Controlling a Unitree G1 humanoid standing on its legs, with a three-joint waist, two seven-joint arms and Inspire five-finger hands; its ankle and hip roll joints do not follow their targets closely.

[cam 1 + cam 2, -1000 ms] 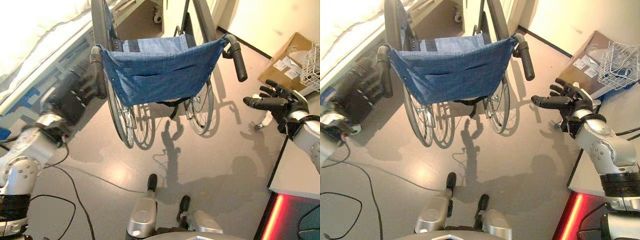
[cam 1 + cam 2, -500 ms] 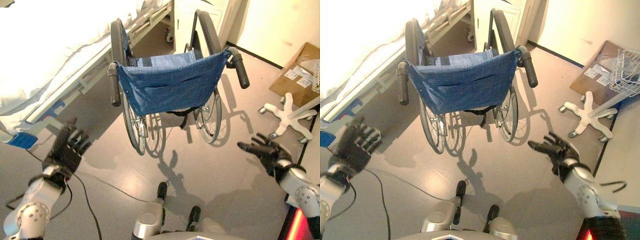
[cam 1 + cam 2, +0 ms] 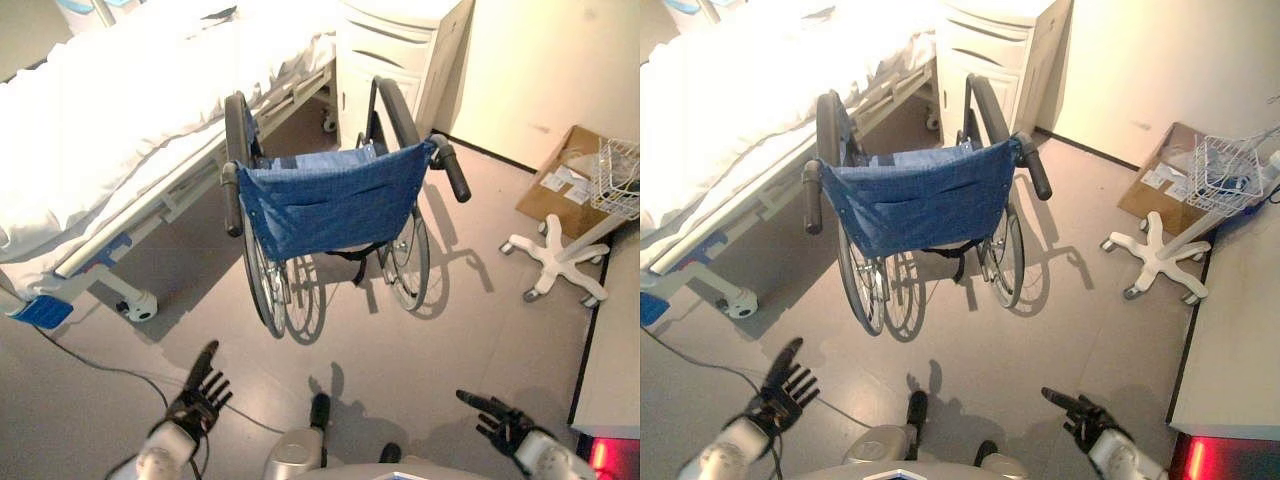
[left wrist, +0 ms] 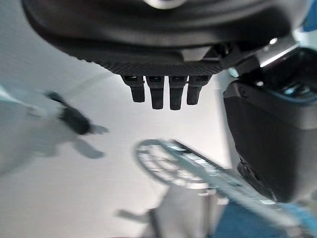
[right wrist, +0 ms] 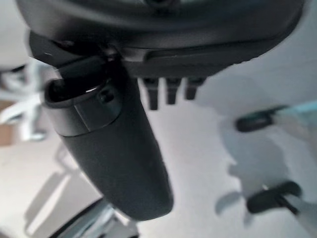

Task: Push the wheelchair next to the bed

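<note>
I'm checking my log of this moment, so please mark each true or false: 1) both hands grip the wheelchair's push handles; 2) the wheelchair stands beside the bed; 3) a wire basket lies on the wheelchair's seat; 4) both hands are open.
1) False: the left hand and right hand are low, apart from the blue-backed wheelchair's black push handles.
2) True: it stands by the white-sheeted bed.
3) False: the white wire basket is over the cardboard box.
4) True.

Wheelchair [image 3: 335,205] beside bed [image 3: 120,120]
</note>
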